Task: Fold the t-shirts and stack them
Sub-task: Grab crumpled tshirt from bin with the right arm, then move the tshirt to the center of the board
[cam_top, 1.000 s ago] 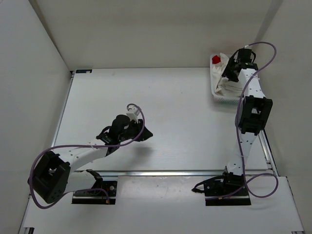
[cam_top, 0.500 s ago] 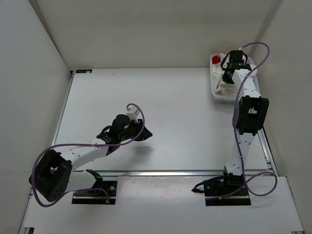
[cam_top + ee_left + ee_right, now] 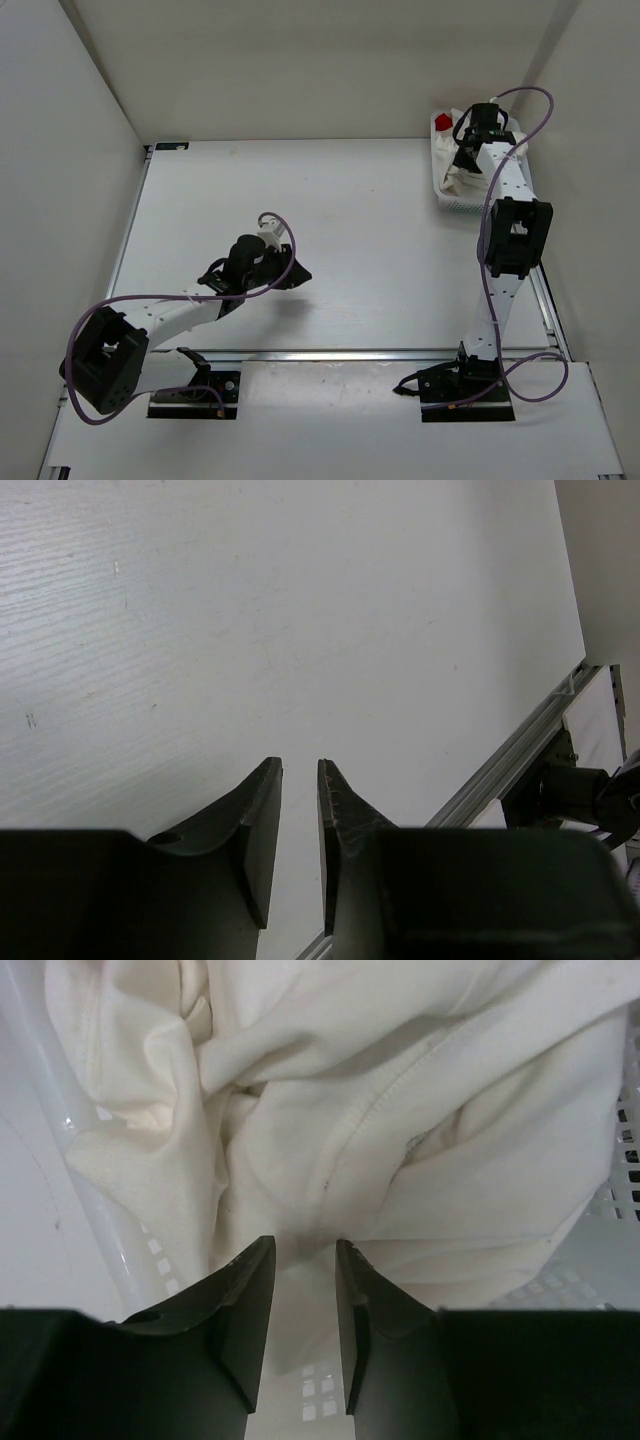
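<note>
A crumpled white t-shirt (image 3: 400, 1110) fills the white lattice basket (image 3: 447, 203) at the table's back right, and in the top view the white t-shirt (image 3: 458, 182) spills toward the basket's front. A bit of the red t-shirt (image 3: 443, 123) shows at the basket's far corner. My right gripper (image 3: 305, 1245) points down into the basket, its jaws apart, with a fold of the white cloth reaching between the fingers. From above the right gripper (image 3: 468, 152) sits over the white shirt. My left gripper (image 3: 300, 765) hovers over bare table, jaws narrowly apart and empty; from above the left gripper (image 3: 298, 275) sits left of centre.
The basket's lattice wall (image 3: 625, 1150) stands right of the right fingers and its smooth rim (image 3: 105, 1230) left of them. An aluminium rail (image 3: 520, 755) runs along the table's near edge. White walls enclose the table (image 3: 340, 220) on three sides.
The right wrist has shifted a little left and deeper over the basket, and its jaws closed in, then parted again. The left arm has not moved.
</note>
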Controlling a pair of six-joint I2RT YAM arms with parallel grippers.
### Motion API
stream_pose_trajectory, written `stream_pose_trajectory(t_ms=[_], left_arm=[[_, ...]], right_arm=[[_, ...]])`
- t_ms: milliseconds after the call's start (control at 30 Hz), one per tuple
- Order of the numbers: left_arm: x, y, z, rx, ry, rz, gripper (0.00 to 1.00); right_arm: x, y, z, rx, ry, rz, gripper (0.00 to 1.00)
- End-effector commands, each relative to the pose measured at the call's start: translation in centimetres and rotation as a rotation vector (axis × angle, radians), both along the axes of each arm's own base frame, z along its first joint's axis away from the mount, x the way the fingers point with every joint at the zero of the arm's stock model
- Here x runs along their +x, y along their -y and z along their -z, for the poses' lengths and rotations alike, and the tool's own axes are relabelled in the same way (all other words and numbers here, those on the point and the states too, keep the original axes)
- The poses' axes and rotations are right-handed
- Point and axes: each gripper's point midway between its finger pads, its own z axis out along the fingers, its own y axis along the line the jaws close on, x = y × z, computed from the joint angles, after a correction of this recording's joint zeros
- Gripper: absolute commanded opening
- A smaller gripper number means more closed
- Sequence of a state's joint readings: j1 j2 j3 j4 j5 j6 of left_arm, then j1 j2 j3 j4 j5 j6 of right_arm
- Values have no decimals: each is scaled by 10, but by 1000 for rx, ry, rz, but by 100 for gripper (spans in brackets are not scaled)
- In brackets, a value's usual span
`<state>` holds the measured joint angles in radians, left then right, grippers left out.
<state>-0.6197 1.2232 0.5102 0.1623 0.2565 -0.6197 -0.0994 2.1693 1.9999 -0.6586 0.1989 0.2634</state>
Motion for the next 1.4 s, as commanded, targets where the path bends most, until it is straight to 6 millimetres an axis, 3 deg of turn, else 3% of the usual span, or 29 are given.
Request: stream_pose_trajectory(t_ms=[0, 167, 267, 300, 333, 433, 500, 567, 633, 667, 700, 733, 767, 867, 933, 967, 1033, 1100, 1200, 1233, 1267, 1300, 1333, 1367], left_arm=[[-1, 1, -8, -26, 22, 8, 32], [0, -1, -6, -30, 10, -2, 31], [2, -2, -6, -33, 14, -10, 32], [3, -3, -8, -34, 19, -12, 32], [1, -1, -8, -35, 20, 0, 32], [3, -3, -6, -31, 14, -14, 32], [3, -3, -8, -34, 15, -12, 32], [5, -4, -12, -44, 21, -21, 32], [5, -5, -12, -54, 13, -24, 32], [6, -4, -15, -63, 12, -24, 32], [7, -5, -17, -69, 16, -29, 31], [5, -4, -20, -82, 15, -24, 31], [6, -4, -22, -84, 22, -29, 32], [2, -2, -25, -95, 22, -19, 31], [4, -6, -28, -105, 31, -29, 32], [6, -7, -29, -117, 18, -41, 32], [6, -15, -26, -130, -1, -68, 33], [12, -25, -32, -160, 4, -111, 33], [21, -47, -33, -200, -11, -185, 35], [26, -57, -34, -213, -10, -223, 35], [25, -62, -35, -221, -15, -240, 34], [30, -69, -36, -221, -6, -265, 36], [32, -73, -35, -209, -11, -284, 36], [32, -75, -34, -204, -11, -291, 36]], right_arm=[[-2, 1, -19, 14, 47, 9, 30], [3, 2, -13, 30, 47, -3, 29], [9, -5, -25, 22, 74, -15, 8], [9, 0, -26, 11, 75, -9, 6], [11, 0, -30, 3, 91, -5, 0], [17, -4, -44, -22, 115, -20, 0], [18, -6, -71, -30, 157, -22, 0], [14, -20, -109, -19, 220, -54, 0], [3, -37, -179, -27, 364, -92, 0], [1, -54, -202, -19, 422, -141, 0], [-10, -65, -237, -10, 497, -180, 0], [-15, -81, -257, -6, 541, -217, 1], [-32, -107, -297, 14, 625, -290, 0], [-72, -151, -365, 20, 772, -405, 0], [-108, -200, -412, 23, 903, -519, 0], [-126, -225, -426, 27, 946, -585, 0], [-165, -246, -465, 37, 1071, -652, 0], [-192, -260, -492, 43, 1171, -715, 0], [-211, -266, -499, 76, 1204, -808, 0], [-211, -255, -498, 93, 1202, -799, 0], [-189, -241, -476, 110, 1140, -755, 0], [-184, -244, -452, 144, 1094, -806, 0], [-168, -230, -418, 202, 1032, -802, 1], [-168, -209, -410, 240, 1025, -760, 0]])
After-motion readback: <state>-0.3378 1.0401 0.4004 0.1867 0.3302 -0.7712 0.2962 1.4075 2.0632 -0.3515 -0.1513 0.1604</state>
